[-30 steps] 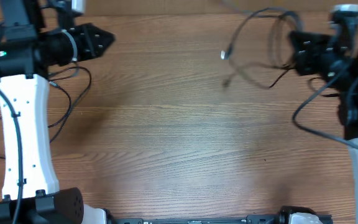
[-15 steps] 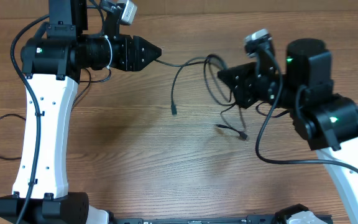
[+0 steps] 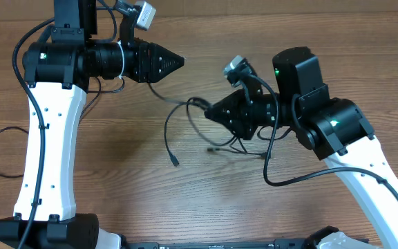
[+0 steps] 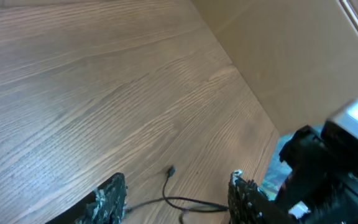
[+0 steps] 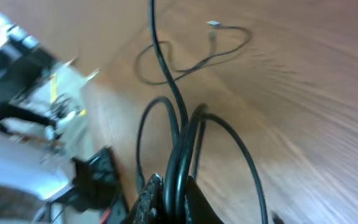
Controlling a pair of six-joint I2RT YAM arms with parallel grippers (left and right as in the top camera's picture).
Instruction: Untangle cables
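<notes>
Since half a second ago, the right gripper [image 3: 209,114] has swung toward 9 o'clock, dragging the cables [image 5: 179,155] nearer the centre of the table [image 3: 116,180]. Its jaws pinch the bunched strands; one loose end trails toward 7 o'clock. At 11 o'clock, the left gripper [image 3: 180,62] has half-open jaws, one strand visible below them.

Several thin black cables [image 5: 178,155] are tangling in loose loops near the middle of the desk [image 3: 116,194], their bunched strands being pinched between the right fingers [image 5: 146,202]. From the bunch, one strand is running toward 10 o'clock. Another is curving toward 7 o'clock and ending in a small dark plug [image 3: 176,164]. Shorter ends are trailing toward 5 o'clock. A silvery-tipped plug [image 5: 213,23] is showing at the far end of one loop.
</notes>
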